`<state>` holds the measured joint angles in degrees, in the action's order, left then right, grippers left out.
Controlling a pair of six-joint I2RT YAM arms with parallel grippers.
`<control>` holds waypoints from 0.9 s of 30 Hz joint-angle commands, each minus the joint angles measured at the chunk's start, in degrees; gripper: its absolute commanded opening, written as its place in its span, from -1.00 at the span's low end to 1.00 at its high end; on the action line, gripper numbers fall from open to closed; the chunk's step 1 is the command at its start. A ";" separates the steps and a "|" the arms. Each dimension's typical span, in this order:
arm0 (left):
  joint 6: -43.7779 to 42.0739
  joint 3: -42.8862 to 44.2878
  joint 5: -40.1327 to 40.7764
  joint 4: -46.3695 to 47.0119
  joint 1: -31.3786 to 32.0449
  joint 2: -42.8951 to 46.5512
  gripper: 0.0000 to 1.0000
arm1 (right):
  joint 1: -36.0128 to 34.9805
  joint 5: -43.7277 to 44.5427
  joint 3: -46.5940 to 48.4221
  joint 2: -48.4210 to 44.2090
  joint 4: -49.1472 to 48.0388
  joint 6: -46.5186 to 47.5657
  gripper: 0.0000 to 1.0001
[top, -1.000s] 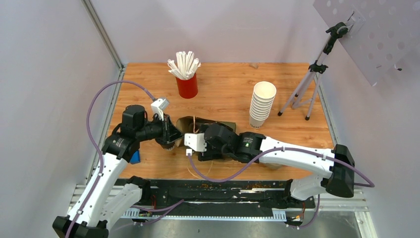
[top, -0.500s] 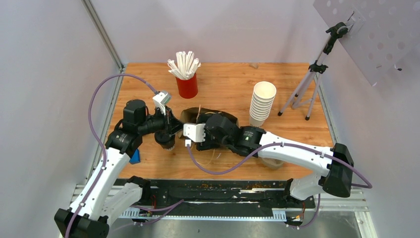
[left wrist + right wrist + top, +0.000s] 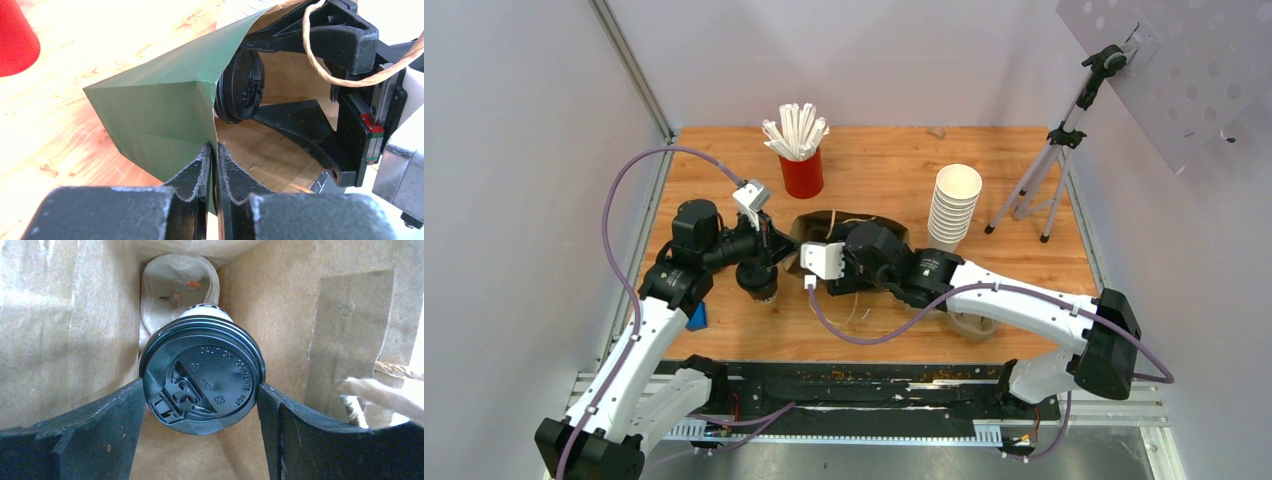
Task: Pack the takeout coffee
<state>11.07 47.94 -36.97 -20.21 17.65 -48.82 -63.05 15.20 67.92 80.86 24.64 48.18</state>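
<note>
The left gripper (image 3: 212, 160) is pinching the rim of the paper bag (image 3: 160, 110) as the right gripper (image 3: 201, 390) is clasping the takeout coffee (image 3: 202, 380) inside, risking a spill if paper slips.

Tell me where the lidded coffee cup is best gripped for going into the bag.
Grip across the black lid's rim, coming from the lid end, as the right hand does. The coffee cup points base-first into the paper bag, whose walls close in around its sides, so only the round lid end is reachable.
</note>
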 commanded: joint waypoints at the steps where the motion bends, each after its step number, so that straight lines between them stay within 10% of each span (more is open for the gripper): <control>1: -1.31 0.97 0.43 2.27 0.41 0.20 -0.65 | -0.05 -2.77 -1.72 -3.03 -2.17 1.07 0.53; 10: 3.62 1.06 4.77 -12.31 0.39 6.16 0.44 | -0.41 -5.40 -5.93 -5.96 -0.70 0.82 0.51; 27: 8.27 -2.63 4.83 -10.63 0.45 10.10 0.40 | -4.16 -0.19 -7.10 -3.97 -3.82 5.47 0.50</control>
<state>18.15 45.52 -31.42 -33.95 17.91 -38.28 -66.48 12.62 60.36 76.71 24.47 52.49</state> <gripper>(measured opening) 0.729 0.766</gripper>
